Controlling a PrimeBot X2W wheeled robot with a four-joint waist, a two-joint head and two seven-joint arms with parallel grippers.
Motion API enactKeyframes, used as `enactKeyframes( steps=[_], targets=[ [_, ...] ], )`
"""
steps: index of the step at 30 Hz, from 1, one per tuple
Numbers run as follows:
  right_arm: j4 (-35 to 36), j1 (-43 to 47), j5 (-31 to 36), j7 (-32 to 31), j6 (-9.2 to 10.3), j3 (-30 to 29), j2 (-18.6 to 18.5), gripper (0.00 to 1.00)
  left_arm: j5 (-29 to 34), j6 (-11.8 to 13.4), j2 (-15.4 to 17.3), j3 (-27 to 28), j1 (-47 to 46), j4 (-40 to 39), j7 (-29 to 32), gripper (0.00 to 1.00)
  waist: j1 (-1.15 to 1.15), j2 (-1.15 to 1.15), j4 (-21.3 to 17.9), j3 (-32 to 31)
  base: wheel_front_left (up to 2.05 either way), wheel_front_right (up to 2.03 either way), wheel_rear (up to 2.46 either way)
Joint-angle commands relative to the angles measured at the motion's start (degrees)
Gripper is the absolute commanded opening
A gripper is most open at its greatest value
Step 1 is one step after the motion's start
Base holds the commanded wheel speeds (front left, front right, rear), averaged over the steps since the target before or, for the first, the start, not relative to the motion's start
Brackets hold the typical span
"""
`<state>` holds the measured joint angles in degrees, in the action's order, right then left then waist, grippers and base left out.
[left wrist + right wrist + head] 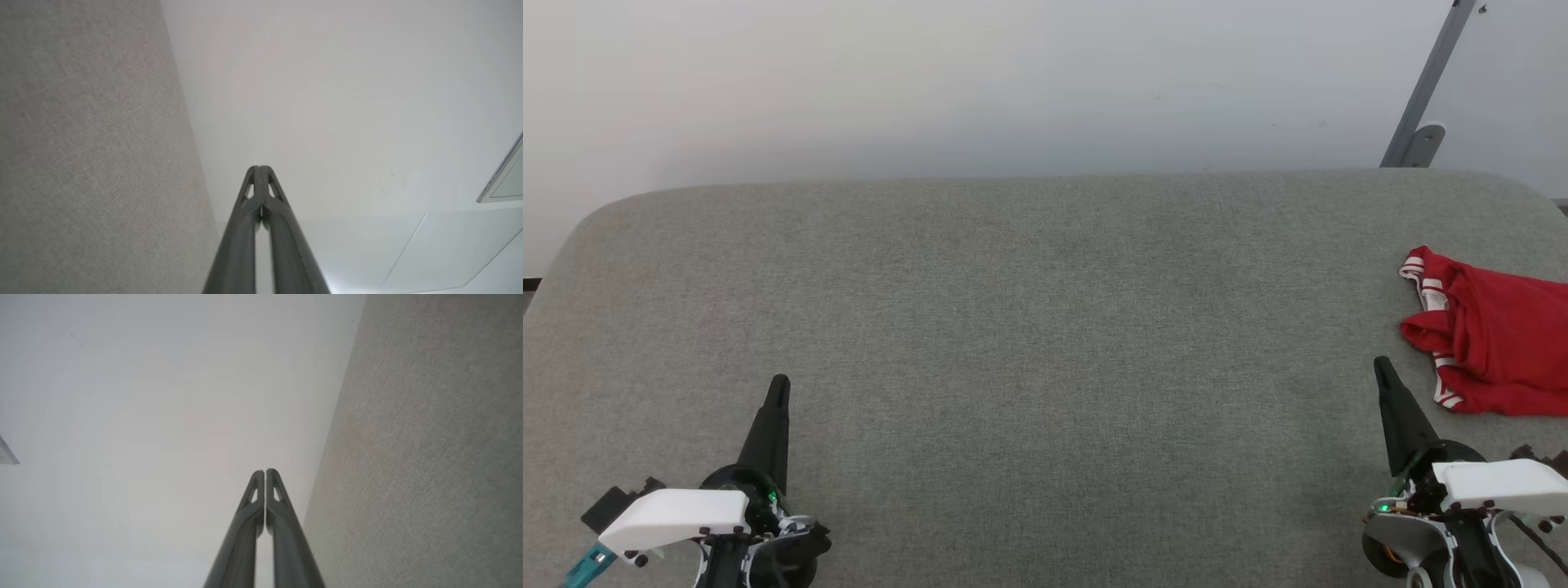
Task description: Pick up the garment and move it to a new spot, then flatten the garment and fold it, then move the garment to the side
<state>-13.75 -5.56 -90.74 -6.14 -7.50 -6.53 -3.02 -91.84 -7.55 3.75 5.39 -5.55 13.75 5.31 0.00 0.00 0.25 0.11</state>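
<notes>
The garment [1494, 339], red cloth with red-and-white striped trim, lies folded in a rough bundle at the right edge of the grey padded table [1045, 327], partly cut off by the head view's border. My right gripper [1382, 365] stands shut and empty just left of and below it, a short gap away. My left gripper [779, 382] is shut and empty at the lower left, far from the cloth. Both wrist views show closed fingers, left gripper [259, 167] and right gripper [265, 471], pointing toward the white wall with nothing between them.
A white wall [1013, 82] rises behind the table's far edge. A grey metal bracket [1425, 98] leans at the back right. The table's grey fabric [81, 143] runs along the left of the left wrist view and, as the table [429, 457], along the right of the right wrist view.
</notes>
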Motion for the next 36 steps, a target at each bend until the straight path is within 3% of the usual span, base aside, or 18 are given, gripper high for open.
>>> enactKeyframes(
  steps=[1,36],
  targets=[
    [-0.37,-0.94,-1.07,-0.44,0.02,-0.04,0.20,0.00,-0.80,0.12,-0.13,0.23,-0.81,0.29,0.48,0.00,0.00,0.00,-0.10,0.03,0.00,0.00,0.00],
    [-0.42,-0.89,-1.76,-0.51,0.02,-0.01,0.20,0.00,-1.03,0.12,-0.56,0.69,-1.07,0.39,0.94,0.00,0.00,0.00,-0.25,0.07,0.00,0.00,0.00]
  ],
)
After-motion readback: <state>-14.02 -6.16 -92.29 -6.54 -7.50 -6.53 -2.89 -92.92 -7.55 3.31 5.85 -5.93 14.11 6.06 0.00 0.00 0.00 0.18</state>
